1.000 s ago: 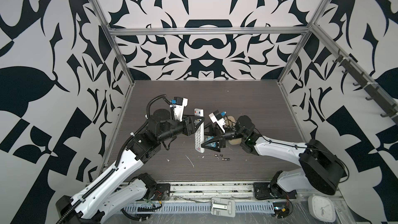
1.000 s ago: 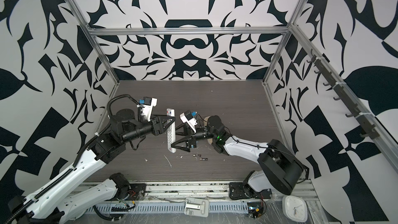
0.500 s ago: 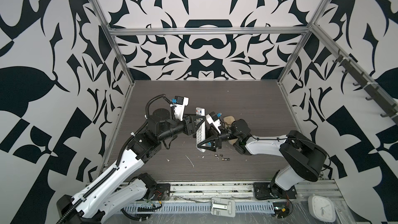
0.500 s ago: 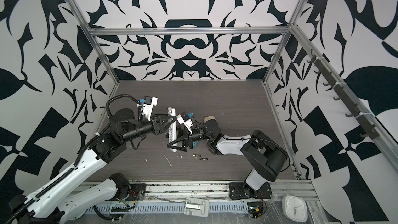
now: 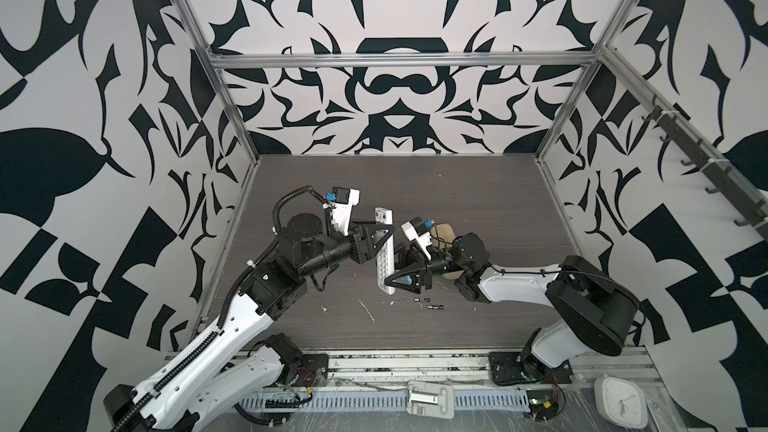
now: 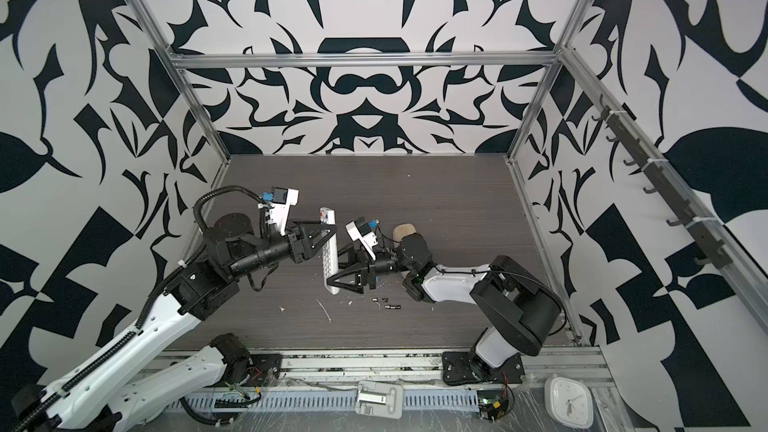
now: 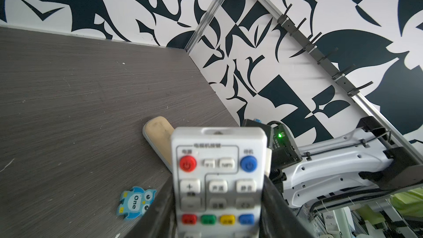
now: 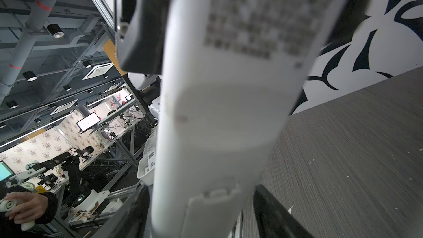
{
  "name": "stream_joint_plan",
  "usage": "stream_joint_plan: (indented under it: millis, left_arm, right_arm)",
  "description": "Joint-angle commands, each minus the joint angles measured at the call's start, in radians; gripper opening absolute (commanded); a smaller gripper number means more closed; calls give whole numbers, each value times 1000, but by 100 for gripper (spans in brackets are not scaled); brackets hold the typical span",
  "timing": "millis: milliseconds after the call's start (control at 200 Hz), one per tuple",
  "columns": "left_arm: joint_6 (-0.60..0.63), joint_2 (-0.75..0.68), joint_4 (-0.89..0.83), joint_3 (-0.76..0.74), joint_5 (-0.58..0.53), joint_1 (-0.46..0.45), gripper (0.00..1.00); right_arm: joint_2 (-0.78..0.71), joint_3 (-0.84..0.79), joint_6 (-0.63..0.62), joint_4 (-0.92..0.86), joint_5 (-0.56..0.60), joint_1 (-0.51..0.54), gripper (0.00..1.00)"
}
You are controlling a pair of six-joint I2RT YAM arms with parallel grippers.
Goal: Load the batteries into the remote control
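Observation:
The remote control (image 5: 385, 260) (image 6: 329, 261) is held above the table, buttons up, red button at its far end. My left gripper (image 5: 384, 236) (image 6: 328, 238) is shut on its upper half; in the left wrist view the jaws (image 7: 217, 214) press both long edges of the remote control (image 7: 218, 175). My right gripper (image 5: 390, 270) (image 6: 334, 268) is closing on the near end; the right wrist view shows its gripper (image 8: 201, 214) flanking the plain white back (image 8: 224, 111) near the cover latch. Two batteries (image 5: 419, 300) (image 5: 436, 306) (image 6: 379, 299) lie on the table just in front of the right gripper.
A tan oblong case (image 5: 444, 229) (image 7: 160, 133) lies behind the right wrist. A small blue block with eyes (image 7: 136, 202) sits on the table under the remote. White scraps (image 5: 368, 311) dot the near table. Patterned walls close in three sides.
My right gripper has stayed at the remote's near end and narrowed its jaws around it. The left arm and the remote have stayed put.

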Motion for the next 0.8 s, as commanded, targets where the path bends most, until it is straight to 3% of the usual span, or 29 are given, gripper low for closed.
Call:
stream_joint_plan:
  millis: [0, 445, 795]
  left_arm:
    - [4, -22, 43, -15, -1, 3, 5]
    - [4, -17, 78, -26, -23, 3, 6]
    - [7, -10, 86, -21, -30, 3, 5]
  right_arm:
    - [-23, 6, -18, 56, 11, 7, 75]
    - [23, 35, -21, 56, -11, 29, 70]
    - [-4, 15, -36, 56, 13, 31, 31]
